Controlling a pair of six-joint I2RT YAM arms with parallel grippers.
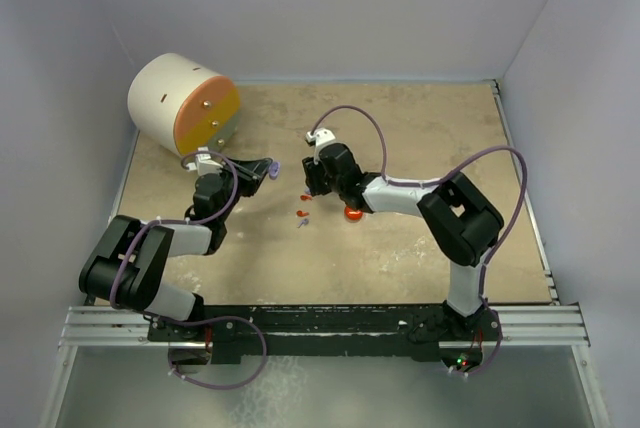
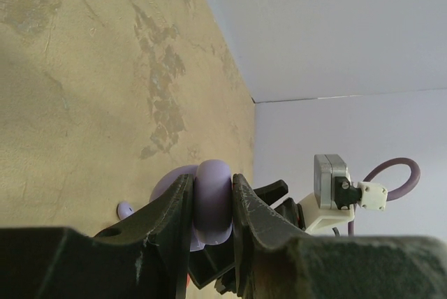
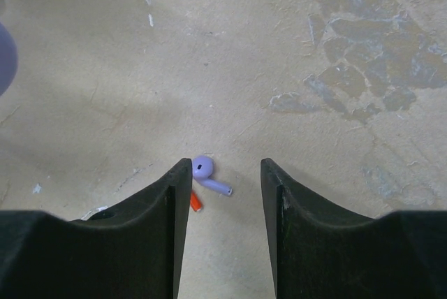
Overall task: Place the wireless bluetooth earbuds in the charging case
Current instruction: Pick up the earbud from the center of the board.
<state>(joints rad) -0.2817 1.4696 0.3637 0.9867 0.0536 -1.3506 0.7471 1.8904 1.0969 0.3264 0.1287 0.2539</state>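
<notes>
At the far left a white drum (image 1: 165,98) with an orange face lies on the table (image 1: 420,138). Right of it, the left gripper (image 2: 211,184) is pinched on a lavender case (image 2: 213,205), which stands on edge between the fingers (image 2: 171,215). The case is held clear of the earbuds, which lie on the table just right of it. A lavender earbud (image 2: 126,209) shows beside the gripper's left finger in the left wrist view.

The small cluster sits between the two grippers: red earbuds (image 1: 300,213) and a lavender one close together. The right gripper (image 3: 225,166) is over them with its fingers spread and holds nothing. One lavender earbud (image 3: 206,173) lies in the gap, close to one finger (image 3: 150,236), and a red bit (image 3: 196,202) is at that finger's edge. Whether the finger touches either, I cannot tell. A red-orange disc (image 1: 353,213) lies just right of the cluster, beside the right arm.
</notes>
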